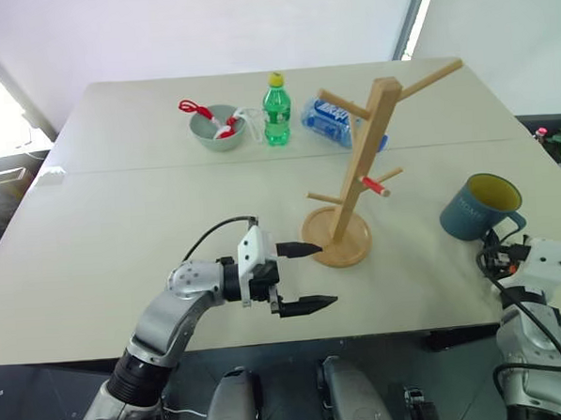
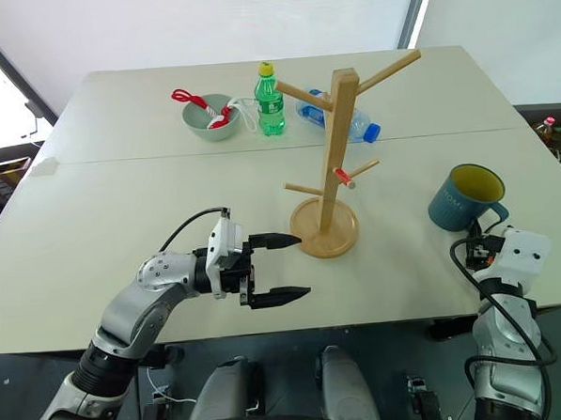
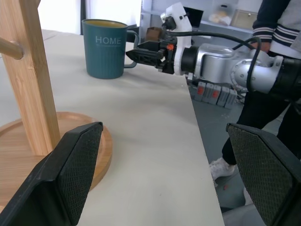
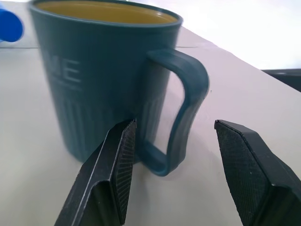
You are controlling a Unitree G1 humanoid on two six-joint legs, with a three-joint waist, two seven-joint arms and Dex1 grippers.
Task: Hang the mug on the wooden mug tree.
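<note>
Teal mug [image 4: 94,70] w/ "HOME" lettering

Pale table [image 1: 124,275] before bright white window blinds [image 1: 205,30]

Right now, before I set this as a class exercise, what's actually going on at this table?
A humanoid robot is getting ready to pick up the dark teal-blue mug, which stands upright on the white table to the right of the light wooden mug tree. Its right gripper is open, with the mug's loop handle between its fingers but not clamped. The left gripper hovers open beside the tree's round base. No peg carries anything yet.
</note>
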